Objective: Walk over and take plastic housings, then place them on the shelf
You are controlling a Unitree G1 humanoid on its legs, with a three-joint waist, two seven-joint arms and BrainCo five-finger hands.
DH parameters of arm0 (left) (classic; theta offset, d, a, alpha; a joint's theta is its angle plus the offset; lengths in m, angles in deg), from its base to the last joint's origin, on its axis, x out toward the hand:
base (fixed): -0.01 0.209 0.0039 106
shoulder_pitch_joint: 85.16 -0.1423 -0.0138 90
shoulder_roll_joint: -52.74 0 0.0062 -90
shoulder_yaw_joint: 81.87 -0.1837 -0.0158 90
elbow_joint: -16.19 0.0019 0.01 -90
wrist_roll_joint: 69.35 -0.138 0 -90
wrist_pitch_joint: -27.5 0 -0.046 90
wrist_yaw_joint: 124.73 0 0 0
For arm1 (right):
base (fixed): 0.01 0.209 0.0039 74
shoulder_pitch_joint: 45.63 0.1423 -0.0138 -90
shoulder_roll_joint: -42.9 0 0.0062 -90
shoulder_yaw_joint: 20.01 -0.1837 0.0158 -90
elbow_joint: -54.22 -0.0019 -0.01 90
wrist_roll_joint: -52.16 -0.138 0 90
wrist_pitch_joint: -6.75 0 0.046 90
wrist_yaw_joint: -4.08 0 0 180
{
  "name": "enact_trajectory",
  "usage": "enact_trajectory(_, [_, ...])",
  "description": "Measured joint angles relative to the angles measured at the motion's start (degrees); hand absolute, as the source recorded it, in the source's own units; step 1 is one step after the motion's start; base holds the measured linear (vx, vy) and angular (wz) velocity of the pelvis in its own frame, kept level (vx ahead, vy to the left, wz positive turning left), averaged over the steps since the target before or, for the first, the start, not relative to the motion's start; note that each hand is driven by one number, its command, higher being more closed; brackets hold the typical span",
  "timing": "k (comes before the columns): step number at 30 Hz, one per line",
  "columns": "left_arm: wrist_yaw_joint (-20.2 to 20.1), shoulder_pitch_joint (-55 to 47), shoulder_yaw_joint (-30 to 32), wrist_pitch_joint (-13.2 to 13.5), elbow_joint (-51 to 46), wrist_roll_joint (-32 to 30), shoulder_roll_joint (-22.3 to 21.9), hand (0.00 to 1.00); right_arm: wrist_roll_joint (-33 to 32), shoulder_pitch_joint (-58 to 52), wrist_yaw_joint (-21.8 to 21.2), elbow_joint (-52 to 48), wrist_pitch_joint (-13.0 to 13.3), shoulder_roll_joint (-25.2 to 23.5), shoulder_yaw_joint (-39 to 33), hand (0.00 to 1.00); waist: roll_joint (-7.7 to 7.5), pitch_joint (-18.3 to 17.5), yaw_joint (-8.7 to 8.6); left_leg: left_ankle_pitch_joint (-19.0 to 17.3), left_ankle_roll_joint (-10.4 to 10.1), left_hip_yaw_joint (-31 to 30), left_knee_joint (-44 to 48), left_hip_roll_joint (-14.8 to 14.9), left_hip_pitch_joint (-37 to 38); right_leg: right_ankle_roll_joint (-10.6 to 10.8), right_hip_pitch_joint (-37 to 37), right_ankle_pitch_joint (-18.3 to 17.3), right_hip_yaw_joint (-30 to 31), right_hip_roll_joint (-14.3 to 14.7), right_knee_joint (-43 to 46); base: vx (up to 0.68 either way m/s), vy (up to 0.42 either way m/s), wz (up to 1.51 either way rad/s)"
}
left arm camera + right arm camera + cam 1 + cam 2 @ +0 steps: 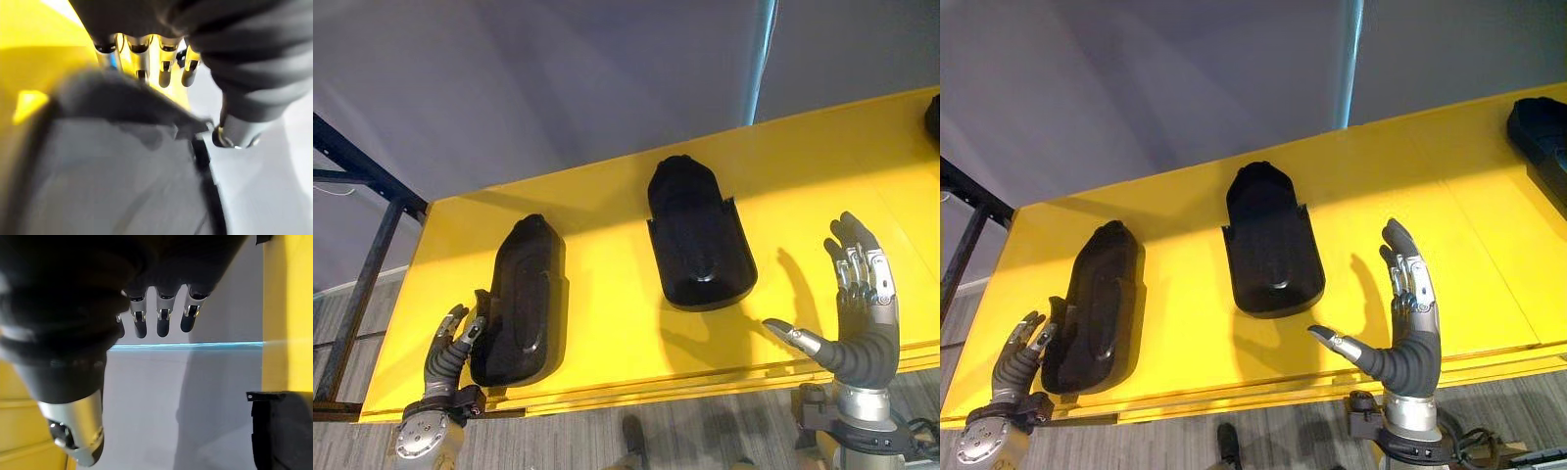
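Three black plastic housings lie on the yellow shelf top [803, 166]. The left housing [521, 299] lies lengthwise near the front edge. My left hand [450, 352] is open at its near left side, fingers relaxed against its edge; in the left wrist view the fingers [139, 58] are partly hidden behind the housing's dark rim [122, 171]. The middle housing [697, 235] lies hollow side up, untouched. My right hand [862, 323] is raised open to its right, fingers straight, thumb spread, holding nothing. The right wrist view shows its fingers [164, 316] and a housing's corner [283, 431].
A third black housing [1542, 137] lies at the shelf's far right edge. A dark metal frame [362, 264] stands left of the shelf. A grey wall [558, 78] with a light blue strip [764, 59] rises behind it. Bare yellow surface lies between the housings.
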Motion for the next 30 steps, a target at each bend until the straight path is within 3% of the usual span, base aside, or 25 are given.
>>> enact_trajectory(4, [1.09,0.00,0.06,0.26,-2.39,1.48,0.02,0.00,0.00,-1.38,0.00,1.66,0.04,-2.74,0.56,0.00,-1.42,-4.11,0.13,-0.02,-0.01,0.13,-0.60,-0.24,3.31,0.24,5.32,0.19,-1.43,0.29,-3.72,0.10,-0.013,0.12])
enact_trajectory(5, [1.69,0.02,0.11,0.86,-4.03,2.22,0.02,1.00,0.01,-1.44,-0.01,3.15,0.11,-3.18,0.98,0.00,-1.89,-5.34,0.13,-0.02,-0.03,-0.05,-1.17,-0.20,4.65,0.18,7.03,0.26,-1.87,0.58,-4.70,0.09,-0.048,0.03])
enact_trajectory(8, [3.06,-0.02,0.82,5.72,-8.00,5.64,0.06,1.00,0.02,-1.67,-0.11,5.17,0.10,-4.34,1.14,0.00,-2.02,-7.68,0.18,-0.05,-0.08,-0.21,-1.94,-0.16,6.06,0.01,8.82,0.55,-2.10,1.18,-6.09,0.04,-0.036,-0.02])
enact_trajectory(10, [3.23,-1.67,1.72,12.06,-16.63,7.88,-0.32,1.00,0.02,-3.47,-0.10,5.43,0.10,-5.22,1.17,0.00,-2.04,-9.01,0.16,0.03,-0.19,-0.49,-2.55,0.01,7.02,-0.09,9.72,0.70,-2.18,1.52,-6.63,0.00,-0.035,-0.03])
enact_trajectory(11, [3.05,-2.53,1.71,13.13,-19.38,7.92,-0.75,1.00,0.02,-4.09,-0.12,5.43,0.09,-5.69,1.17,0.00,-2.00,-9.33,0.15,0.10,-0.28,-0.62,-2.73,0.04,7.26,-0.07,10.09,0.88,-2.28,1.65,-7.09,-0.02,-0.035,-0.01])
enact_trajectory(13, [0.66,-7.88,1.02,15.88,-28.42,8.18,-5.98,1.00,0.02,-6.92,-0.39,5.42,0.07,-7.17,1.10,0.00,-1.76,-10.21,0.00,0.12,-0.30,-1.30,-2.81,0.15,7.61,-0.11,10.95,1.67,-2.86,2.03,-8.60,-0.02,-0.022,0.04])
enact_trajectory(17, [-2.24,-20.80,-6.97,16.10,-31.81,8.34,-16.11,1.00,-0.44,-10.92,-1.65,5.42,0.07,-9.23,1.18,0.00,-1.70,-10.29,0.10,0.43,-0.53,-2.80,-3.10,0.42,6.44,-0.30,10.86,2.01,-3.84,2.80,-9.74,-0.06,-0.007,0.16])
enact_trajectory(19, [-2.63,-24.72,-10.14,15.24,-31.00,8.95,-18.12,1.00,-0.70,-12.30,-1.84,5.44,0.07,-9.21,1.73,0.00,-1.82,-10.15,0.32,1.29,-0.46,-3.78,-3.72,0.73,5.33,-0.57,10.10,2.17,-4.83,3.31,-9.77,-0.06,-0.010,0.31])
enact_trajectory(24, [-2.51,-27.14,-13.96,14.65,-26.37,9.34,-18.29,1.00,-0.70,-12.66,-0.38,7.41,0.11,-8.91,4.01,0.00,-2.01,-8.14,0.76,3.38,-0.78,-5.13,-4.80,1.55,2.67,-1.02,7.04,2.43,-5.58,4.40,-8.71,-0.04,-0.011,0.15])
enact_trajectory(30, [-1.81,-26.44,-15.75,15.76,-22.43,9.46,-17.94,1.00,-0.56,-12.79,4.73,10.43,0.36,-7.92,4.47,0.00,-1.75,-3.60,0.22,4.26,-0.74,-5.86,-4.87,1.60,0.38,-1.08,4.66,2.47,-6.00,4.48,-7.86,-0.01,0.000,0.06])
